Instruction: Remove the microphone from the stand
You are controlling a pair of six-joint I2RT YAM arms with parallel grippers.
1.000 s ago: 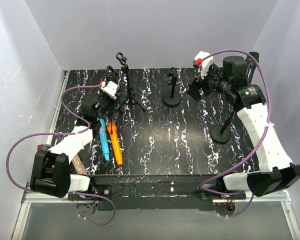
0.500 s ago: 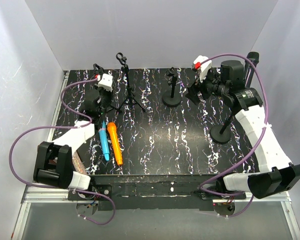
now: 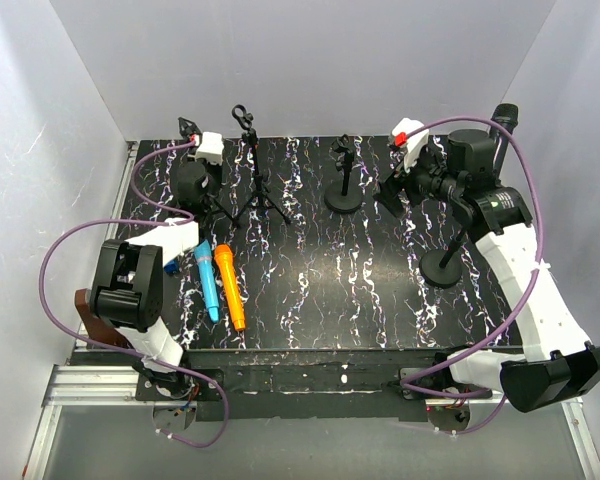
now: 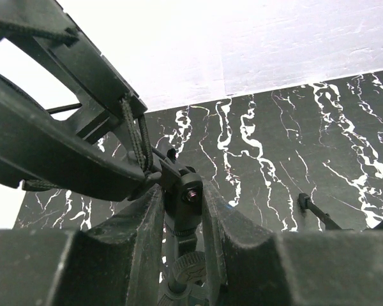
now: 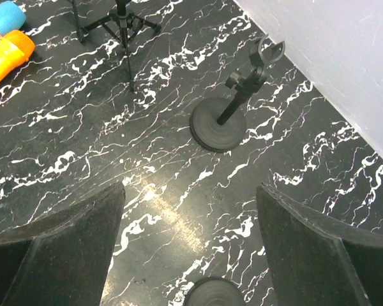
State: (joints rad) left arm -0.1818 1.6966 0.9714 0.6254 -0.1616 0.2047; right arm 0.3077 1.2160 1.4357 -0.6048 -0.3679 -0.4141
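A black microphone (image 3: 503,122) stands upright at the back right on a stand with a round base (image 3: 442,268); my right arm hides its middle. My right gripper (image 3: 390,188) (image 5: 190,191) hangs open to the left of it, above bare table, with nothing between the fingers. The microphone is out of the right wrist view, where only a round base (image 5: 212,294) shows at the bottom edge. My left gripper (image 4: 182,210) is shut on the black neck joint (image 4: 190,194) of a small stand at the back left, a knob just below it.
A tripod stand (image 3: 252,175) rises beside the left arm. An empty clip stand with a round base (image 3: 343,198) (image 5: 218,132) sits at the back middle. A blue microphone (image 3: 207,280) and an orange one (image 3: 230,287) lie at the front left. White walls enclose the table.
The left arm has swung back and left toward the table's back corner, its grip unchanged. The right gripper has shifted slightly and stays open.
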